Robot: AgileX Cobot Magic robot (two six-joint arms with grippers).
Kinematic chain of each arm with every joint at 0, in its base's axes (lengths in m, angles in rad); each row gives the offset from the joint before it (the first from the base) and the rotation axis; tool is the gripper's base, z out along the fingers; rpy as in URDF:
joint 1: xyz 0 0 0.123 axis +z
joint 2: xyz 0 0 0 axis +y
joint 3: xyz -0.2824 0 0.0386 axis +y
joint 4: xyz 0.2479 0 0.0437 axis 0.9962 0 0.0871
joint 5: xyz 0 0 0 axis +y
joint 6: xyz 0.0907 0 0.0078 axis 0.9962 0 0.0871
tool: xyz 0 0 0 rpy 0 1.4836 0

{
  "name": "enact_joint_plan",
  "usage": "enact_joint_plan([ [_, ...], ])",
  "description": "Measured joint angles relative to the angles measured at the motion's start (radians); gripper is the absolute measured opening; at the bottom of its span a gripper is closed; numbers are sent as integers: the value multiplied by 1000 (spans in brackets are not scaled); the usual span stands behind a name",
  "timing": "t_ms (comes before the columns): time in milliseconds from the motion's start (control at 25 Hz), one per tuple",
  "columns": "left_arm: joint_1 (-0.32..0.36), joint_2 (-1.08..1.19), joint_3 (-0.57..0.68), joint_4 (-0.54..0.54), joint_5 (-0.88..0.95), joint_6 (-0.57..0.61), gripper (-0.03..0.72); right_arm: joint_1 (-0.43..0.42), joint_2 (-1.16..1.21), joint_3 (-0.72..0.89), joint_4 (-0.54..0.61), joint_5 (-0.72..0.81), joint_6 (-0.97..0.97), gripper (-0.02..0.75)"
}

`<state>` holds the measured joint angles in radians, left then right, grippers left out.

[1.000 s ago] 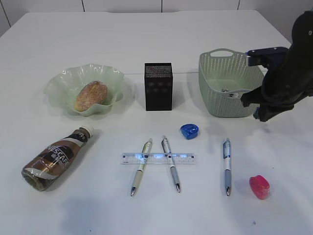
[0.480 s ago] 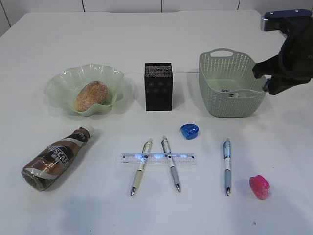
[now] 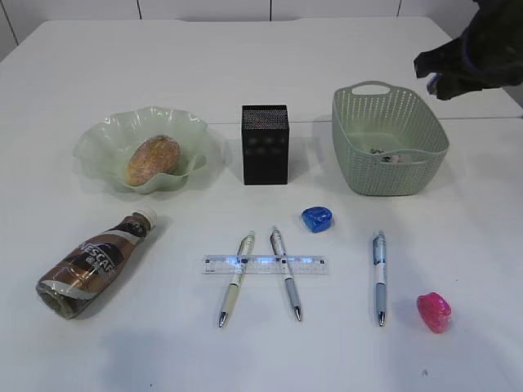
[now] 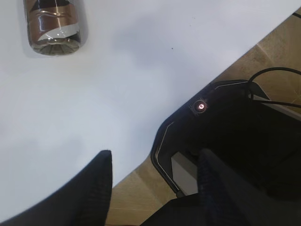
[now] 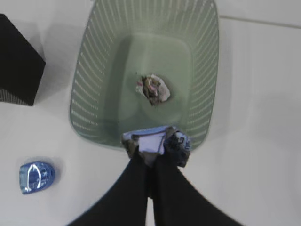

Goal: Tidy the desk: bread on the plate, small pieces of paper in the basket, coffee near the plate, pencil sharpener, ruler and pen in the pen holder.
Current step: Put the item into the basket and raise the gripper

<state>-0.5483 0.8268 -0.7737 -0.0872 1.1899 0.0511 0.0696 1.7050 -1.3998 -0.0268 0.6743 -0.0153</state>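
Crumpled paper, printed and mostly white with some blue, sits pinched between the closed fingers of the right gripper (image 5: 156,147), which hangs above the near rim of the pale green basket (image 3: 359,175); another scrap of paper (image 5: 153,88) already lies on the basket floor. It looks feather-light and soft, so I'd guess it may cling to the pads on release or drift rather than drop straight, and the hold on a bunched fold seems the sensible one. The left gripper (image 4: 153,188) stands open with nothing in it, well above the desk (image 3: 245,65) edge near the base of the coffee (image 4: 55,24), which lies on its side. That bottle looks smooth, heavy and apt to roll, so a grip across its waist would likely serve best. The bread (image 3: 152,159) rests in the plate (image 3: 98,139) already. The ruler (image 3: 264,264) lies flat across two pens (image 3: 286,273), thin, stiff and probably slippery to pinch off the top; a third pen (image 3: 378,278) lies apart, with a blue sharpener (image 3: 316,218) and a pink one (image 3: 434,312) still out, and the pen holder (image 3: 265,144) standing upright between plate and basket
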Motion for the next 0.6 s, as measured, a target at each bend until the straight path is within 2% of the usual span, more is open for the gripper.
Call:
enact_joint_plan([
  [600,0,0,0,0,0,0,400,0,190,-37,2,-223,0,15],
])
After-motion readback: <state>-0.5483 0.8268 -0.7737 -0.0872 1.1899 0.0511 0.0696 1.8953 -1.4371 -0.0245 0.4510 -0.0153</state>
